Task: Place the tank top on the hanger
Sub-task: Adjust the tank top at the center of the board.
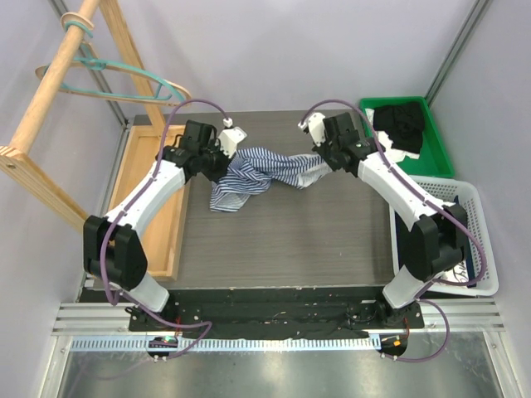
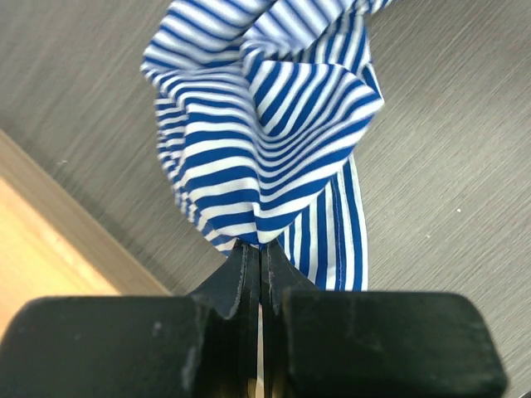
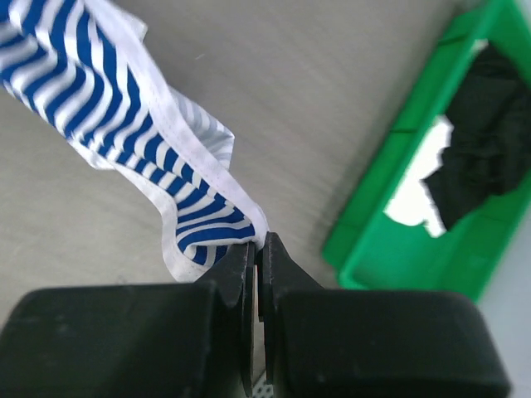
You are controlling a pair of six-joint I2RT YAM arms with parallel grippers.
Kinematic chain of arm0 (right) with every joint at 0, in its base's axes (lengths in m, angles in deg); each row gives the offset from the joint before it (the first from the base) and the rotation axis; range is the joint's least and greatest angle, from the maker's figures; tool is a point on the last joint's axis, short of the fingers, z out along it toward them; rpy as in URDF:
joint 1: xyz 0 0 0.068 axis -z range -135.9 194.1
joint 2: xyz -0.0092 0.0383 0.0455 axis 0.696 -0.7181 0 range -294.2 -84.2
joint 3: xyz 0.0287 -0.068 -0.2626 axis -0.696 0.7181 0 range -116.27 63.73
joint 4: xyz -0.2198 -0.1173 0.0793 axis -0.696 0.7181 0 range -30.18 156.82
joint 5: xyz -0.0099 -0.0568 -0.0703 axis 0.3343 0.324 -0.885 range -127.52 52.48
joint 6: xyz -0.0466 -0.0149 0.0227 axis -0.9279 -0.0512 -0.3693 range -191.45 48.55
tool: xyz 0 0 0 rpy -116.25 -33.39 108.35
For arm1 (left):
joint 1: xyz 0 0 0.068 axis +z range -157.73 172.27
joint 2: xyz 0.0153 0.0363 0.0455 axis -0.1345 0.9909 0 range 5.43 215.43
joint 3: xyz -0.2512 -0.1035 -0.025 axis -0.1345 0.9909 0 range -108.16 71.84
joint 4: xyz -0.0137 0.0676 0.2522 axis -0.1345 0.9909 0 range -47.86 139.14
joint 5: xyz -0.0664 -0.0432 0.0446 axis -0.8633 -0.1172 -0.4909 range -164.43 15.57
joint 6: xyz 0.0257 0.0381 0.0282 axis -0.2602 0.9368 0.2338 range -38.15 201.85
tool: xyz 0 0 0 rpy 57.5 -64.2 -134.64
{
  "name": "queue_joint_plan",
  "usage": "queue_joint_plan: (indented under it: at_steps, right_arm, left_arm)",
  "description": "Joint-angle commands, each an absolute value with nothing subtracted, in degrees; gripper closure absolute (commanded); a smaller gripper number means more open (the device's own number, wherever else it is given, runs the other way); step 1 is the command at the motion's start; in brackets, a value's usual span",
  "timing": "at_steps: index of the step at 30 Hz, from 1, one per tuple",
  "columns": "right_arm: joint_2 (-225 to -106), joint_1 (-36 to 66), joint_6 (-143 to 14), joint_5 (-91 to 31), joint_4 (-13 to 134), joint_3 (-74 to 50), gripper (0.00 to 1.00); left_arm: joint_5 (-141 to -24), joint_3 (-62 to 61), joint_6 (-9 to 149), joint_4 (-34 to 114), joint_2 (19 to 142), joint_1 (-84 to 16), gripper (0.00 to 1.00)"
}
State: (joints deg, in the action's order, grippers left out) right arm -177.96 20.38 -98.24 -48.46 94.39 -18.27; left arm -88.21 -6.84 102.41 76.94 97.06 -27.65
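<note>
Tank top (image 1: 259, 172) slung in mid-air between the two arms above the far half of the grey table (image 1: 290, 240), twisted into a loose rope with a fold of cloth sagging toward the left side until it reaches, or nearly reaches, the tabletop. Left gripper (image 2: 255, 252): black jaws pressed together with only a hairline slit between them, pinching a gathered wad of the striped fabric right at the tips. From there the cloth fans up and away from the fingers in deep folds, with one flat strip trailing down beside the right-hand finger. Right gripper (image 3: 258, 246): jaws likewise closed tight, nipping the white-trimmed edge of the top at the very tip. The fabric runs off up and to the left of the fingers, hem uppermost, with nothing of it deeper between the pads. Hanger (image 1: 124, 76), teal, hooked on the wooden rack (image 1: 40, 112) at far left, well apart from both grippers and the top. Wooden tray (image 1: 141, 195) lies flat along the table's left edge. Green bin (image 1: 437, 137) at far right holds a black garment (image 1: 401, 123); white basket (image 1: 484, 249) sits nearer, beside the right arm.
</note>
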Motion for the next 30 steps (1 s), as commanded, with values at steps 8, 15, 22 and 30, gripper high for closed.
queue_joint_plan:
  at_steps: [8, 15, 22, 30]
  right_arm:
    - [-173.59, 22.48, -101.51, -59.92, 86.46, -27.85, 0.99]
    - [-170.78, 22.57, -101.78, -62.12, 84.08, -28.73, 0.99]
    - [-167.70, 22.66, -101.78, -61.34, 83.99, -27.60, 0.99]
    - [-170.76, 22.66, -100.11, -61.77, 80.40, -19.78, 0.99]
  left_arm:
    - [-87.09, -11.04, 108.22, 83.09, 86.12, -27.77, 1.00]
    - [-86.30, -11.57, 110.24, 84.93, 80.84, -27.86, 1.00]
    - [-87.79, -11.58, 112.44, 89.16, 79.96, -27.86, 0.98]
    - [-87.09, -6.21, 112.88, 85.65, 83.72, -27.77, 0.85]
